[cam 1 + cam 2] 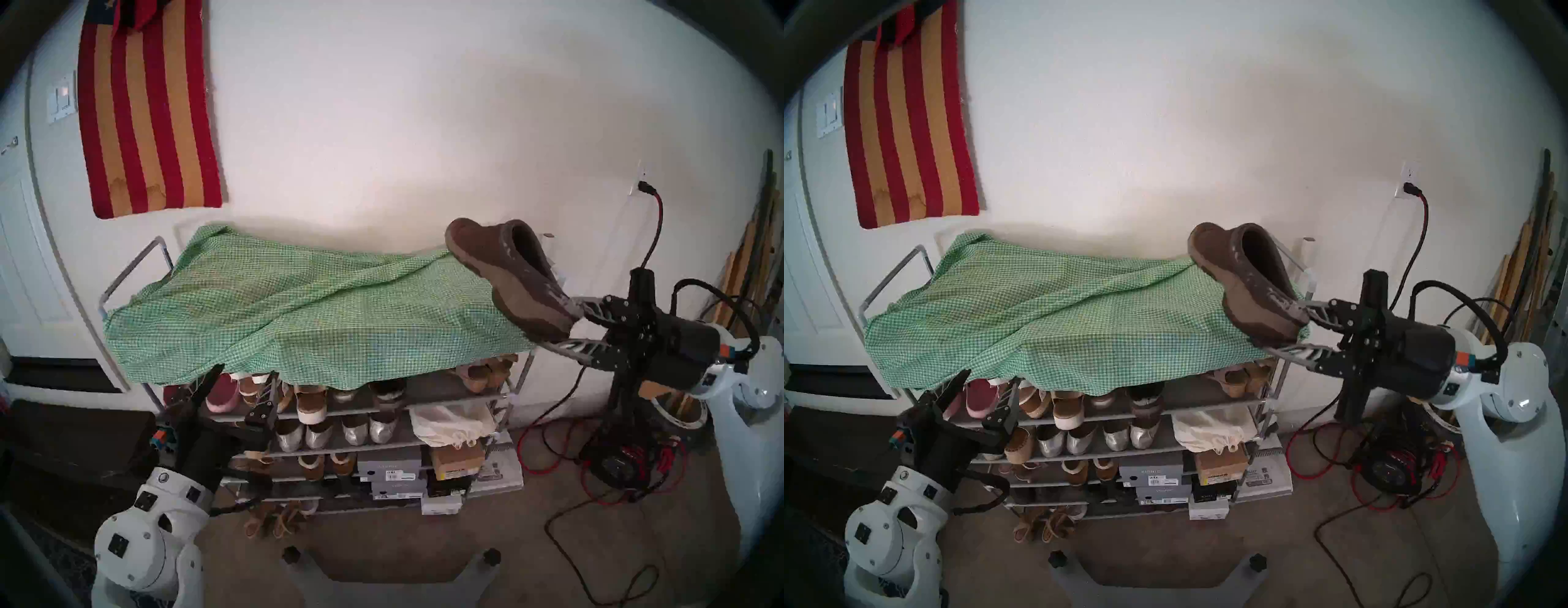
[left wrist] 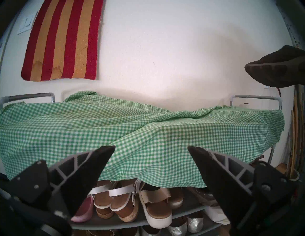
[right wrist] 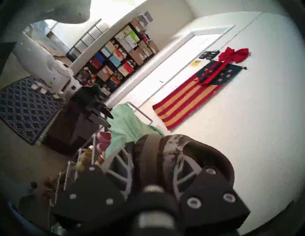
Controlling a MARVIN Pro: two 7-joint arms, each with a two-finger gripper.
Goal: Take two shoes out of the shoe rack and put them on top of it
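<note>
The multi-tier grey metal-tube shoe rack with white plastic joints [image 1: 129, 271] stands against the wall, its top tier draped with a rumpled green-and-white gingham cloth [image 1: 275, 305]. Nothing rests on the cloth yet; lower shelves carry sandals, silver flats and boxes.

One dark brown slip-on clog with a thick brown sole and whitish scuffs at the heel [image 1: 509, 276] is held in the air at the rack's right end, over the cloth's right edge. Its long axis runs from the heel, nearest the right arm, up and back toward the wall, toe highest, sole tilted toward the cloth. The left wrist view shows the toe and sole clear above the cloth, not touching.

The right gripper [image 1: 570, 325] reaches in level from the right, fingers [image 1: 587, 303] pinching the clog's heel end: one at the heel rim, the other under the sole. The clog extends away from these fingers, leftward and toward the wall.

Judgement: placing calls for carrying the clog further left and lowering it sole-flat. The right arm is the nearer.

The left gripper [image 2: 151, 149] hovers before the cloth's front hem, fingers spread, holding nothing. The second clog cannot be made out.
</note>
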